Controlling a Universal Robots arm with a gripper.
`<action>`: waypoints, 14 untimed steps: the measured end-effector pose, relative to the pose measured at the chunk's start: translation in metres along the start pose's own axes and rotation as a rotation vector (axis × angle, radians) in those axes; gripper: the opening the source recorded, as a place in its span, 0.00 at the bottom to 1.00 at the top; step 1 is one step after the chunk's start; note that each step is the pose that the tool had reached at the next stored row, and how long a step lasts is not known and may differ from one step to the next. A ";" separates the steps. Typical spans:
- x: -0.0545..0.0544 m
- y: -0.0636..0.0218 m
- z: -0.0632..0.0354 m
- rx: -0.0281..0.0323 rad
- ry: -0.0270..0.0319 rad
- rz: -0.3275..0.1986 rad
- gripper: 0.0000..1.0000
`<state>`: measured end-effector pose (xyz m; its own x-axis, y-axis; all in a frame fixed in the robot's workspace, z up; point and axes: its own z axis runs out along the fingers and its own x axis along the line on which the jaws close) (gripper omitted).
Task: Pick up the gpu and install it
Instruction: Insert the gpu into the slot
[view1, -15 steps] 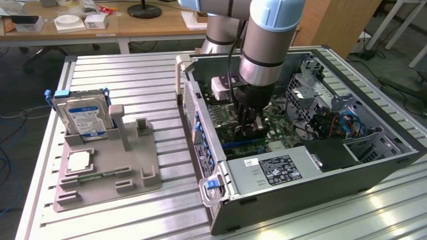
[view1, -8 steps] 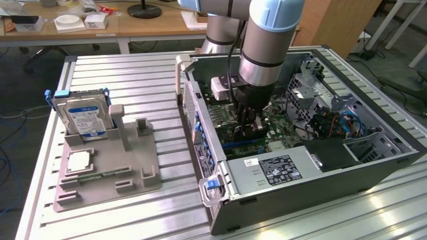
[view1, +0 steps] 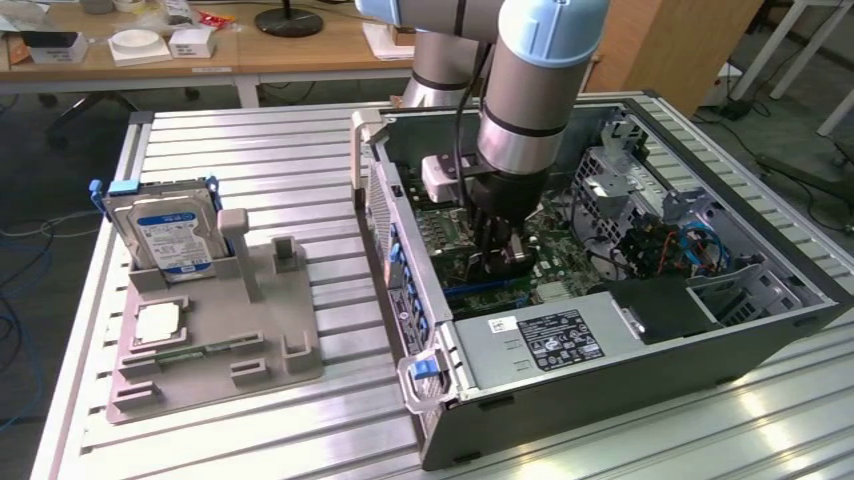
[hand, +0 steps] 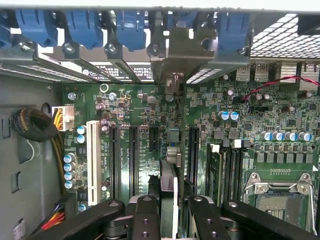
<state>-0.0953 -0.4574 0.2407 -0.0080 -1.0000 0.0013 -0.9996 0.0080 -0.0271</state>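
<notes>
inside, the open computer case (view1: 561, 350) lies on its side with the motherboard (hand: 225, 130) facing up; the gripper (view1: 497, 262) is down within it, just above the board; in the wrist view its black fingers (hand: 145, 220) stand narrow on either side of the gpu (hand: 169, 187), which shows edge-on as a thin card standing upright between them, its metal bracket (hand: 172, 55) reaching up to the row of rear slot covers with blue clips (hand: 132, 27); the card sits over the expansion slots (hand: 134, 160), between the black slots on one side and the memory slots on the other, though whether it is fully seated i cannot tell; a white slot (hand: 92, 162), a cpu socket (hand: 277, 192) and a bundle of sleeved cables (hand: 35, 127) also lie in the case; on the exterior view's left, a grey holder tray (view1: 214, 350) carries a hard drive (view1: 167, 235) standing upright in a blue frame, a cpu chip (view1: 158, 322) lying flat and a narrow green memory stick (view1: 200, 350); case and tray both rest on a slatted aluminium table (view1: 267, 160); beyond it stand wooden desks (view1: 160, 60) with small boxes, and cables trail over the floor.
</notes>
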 end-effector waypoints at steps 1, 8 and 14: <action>0.000 0.0000 0.0001 0.0000 -0.0001 0.000 0.27; 0.000 0.0000 0.0001 0.0000 0.0000 0.000 0.27; 0.000 0.0000 0.0005 0.0000 -0.0002 0.000 0.27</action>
<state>-0.0953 -0.4573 0.2402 -0.0080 -1.0000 0.0012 -0.9996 0.0080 -0.0271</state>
